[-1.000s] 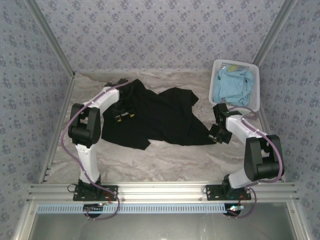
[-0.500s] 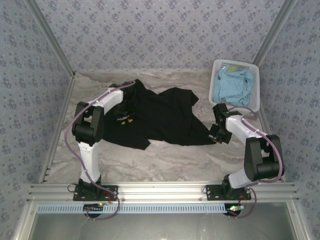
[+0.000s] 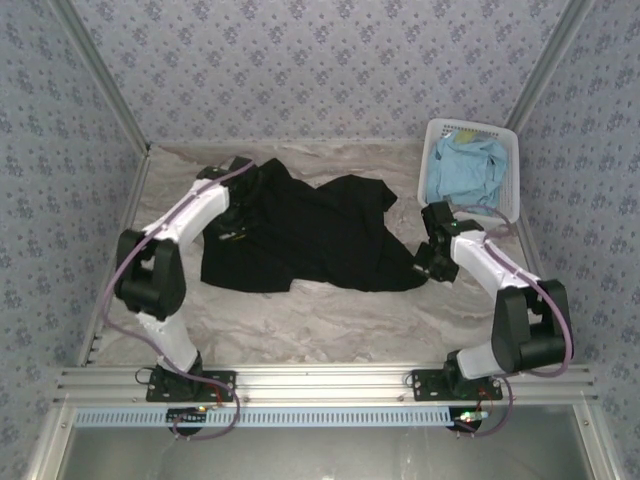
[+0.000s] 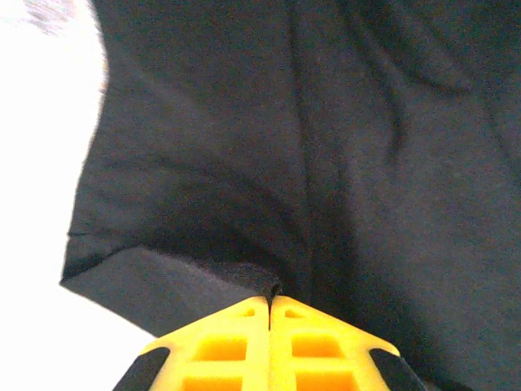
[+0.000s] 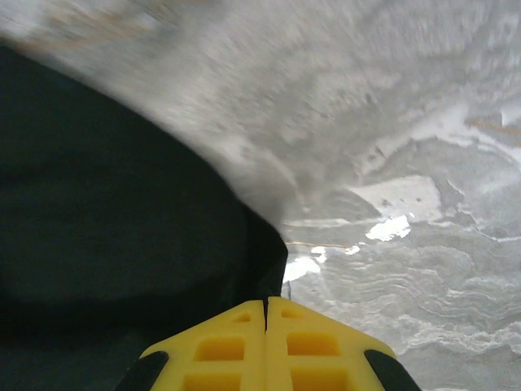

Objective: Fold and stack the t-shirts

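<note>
**Top external view:** the black t-shirt lies spread and rumpled across the middle of the tabletop, reaching toward the far left corner. The light blue t-shirt sits bunched in the white basket at the far right corner. The left gripper is raised above the black shirt's left portion. The right gripper is at its right-hand edge.

**Left wrist view:** the left gripper has its yellow jaws pressed together, with a fold of black cloth pinched at the tips (a raised hem lies just beside them).

**Right wrist view:** the right gripper is likewise closed tight, nipping the black shirt's edge where cloth meets bare marbled tabletop.
</note>
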Robot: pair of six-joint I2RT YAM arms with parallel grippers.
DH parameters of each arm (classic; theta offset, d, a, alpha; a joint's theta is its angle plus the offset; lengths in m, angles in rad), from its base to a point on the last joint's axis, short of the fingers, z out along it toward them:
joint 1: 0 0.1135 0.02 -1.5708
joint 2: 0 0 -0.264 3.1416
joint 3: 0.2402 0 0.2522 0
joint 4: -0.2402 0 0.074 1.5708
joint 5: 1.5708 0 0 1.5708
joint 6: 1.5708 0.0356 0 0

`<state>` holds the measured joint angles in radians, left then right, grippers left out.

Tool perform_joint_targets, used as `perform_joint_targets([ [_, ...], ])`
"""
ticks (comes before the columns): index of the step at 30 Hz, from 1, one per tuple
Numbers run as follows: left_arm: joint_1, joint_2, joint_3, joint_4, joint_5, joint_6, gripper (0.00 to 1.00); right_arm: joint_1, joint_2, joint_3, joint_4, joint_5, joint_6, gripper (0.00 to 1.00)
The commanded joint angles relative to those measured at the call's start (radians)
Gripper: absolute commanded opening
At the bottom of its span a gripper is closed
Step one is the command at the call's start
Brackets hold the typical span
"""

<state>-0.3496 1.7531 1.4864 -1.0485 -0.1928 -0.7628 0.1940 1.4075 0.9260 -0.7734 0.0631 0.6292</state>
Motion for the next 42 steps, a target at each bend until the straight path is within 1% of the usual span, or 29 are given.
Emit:
perform_joint_targets([
  [1,0.000,-0.147,0.000,-0.055,-0.121,-0.073,0.00,0.015,-0.070,0.114,-0.026,-0.009,0.009,0.00],
  [5,0.005,-0.298,0.042,-0.033,-0.239,-0.136,0.00,0.021,-0.105,0.275,-0.010,-0.036,0.008,0.00],
  [7,0.006,-0.364,0.073,-0.004,-0.293,-0.142,0.00,0.023,-0.116,0.367,0.017,-0.056,0.009,0.00],
  [10,0.009,-0.459,0.117,0.051,-0.372,-0.124,0.00,0.025,-0.125,0.493,0.032,-0.066,0.009,0.00],
  [13,0.015,-0.549,0.165,0.115,-0.413,-0.066,0.00,0.027,-0.155,0.579,0.062,-0.087,0.009,0.00],
  [16,0.015,-0.653,0.187,0.195,-0.444,-0.011,0.00,0.028,-0.223,0.609,0.117,-0.119,0.009,0.00],
  [19,0.014,-0.759,0.198,0.285,-0.464,0.053,0.00,0.029,-0.323,0.601,0.198,-0.158,0.009,0.00],
  [22,0.014,-0.837,0.228,0.379,-0.448,0.126,0.00,0.030,-0.421,0.593,0.271,-0.176,0.009,0.00],
  [24,0.014,-0.852,0.268,0.443,-0.427,0.168,0.00,0.028,-0.457,0.606,0.298,-0.186,0.009,0.00],
  [27,0.013,-0.790,0.395,0.450,-0.388,0.192,0.00,0.028,-0.457,0.653,0.307,-0.212,0.009,0.00],
  [30,0.014,-0.655,0.557,0.404,-0.352,0.203,0.00,0.027,-0.408,0.688,0.329,-0.236,0.025,0.00],
  [31,0.015,-0.600,0.610,0.387,-0.356,0.206,0.00,0.025,-0.383,0.697,0.344,-0.243,0.029,0.00],
  [32,0.022,-0.537,0.658,0.346,-0.361,0.206,0.00,0.025,-0.348,0.708,0.351,-0.244,0.036,0.00],
  [33,0.049,-0.478,0.713,0.306,-0.344,0.192,0.00,0.021,-0.315,0.719,0.355,-0.254,0.041,0.00],
  [35,0.175,-0.347,0.805,0.233,-0.197,0.104,0.00,0.008,-0.227,0.739,0.411,-0.283,0.064,0.00],
  [37,0.259,-0.233,0.856,0.217,-0.091,0.061,0.00,-0.007,-0.133,0.764,0.457,-0.312,0.088,0.00],
  [39,0.326,-0.103,0.931,0.197,0.024,0.036,0.00,-0.022,-0.031,0.785,0.530,-0.350,0.115,0.00],
  [42,0.384,0.100,1.125,0.145,0.164,0.035,0.00,-0.048,0.139,0.870,0.611,-0.421,0.168,0.00],
])
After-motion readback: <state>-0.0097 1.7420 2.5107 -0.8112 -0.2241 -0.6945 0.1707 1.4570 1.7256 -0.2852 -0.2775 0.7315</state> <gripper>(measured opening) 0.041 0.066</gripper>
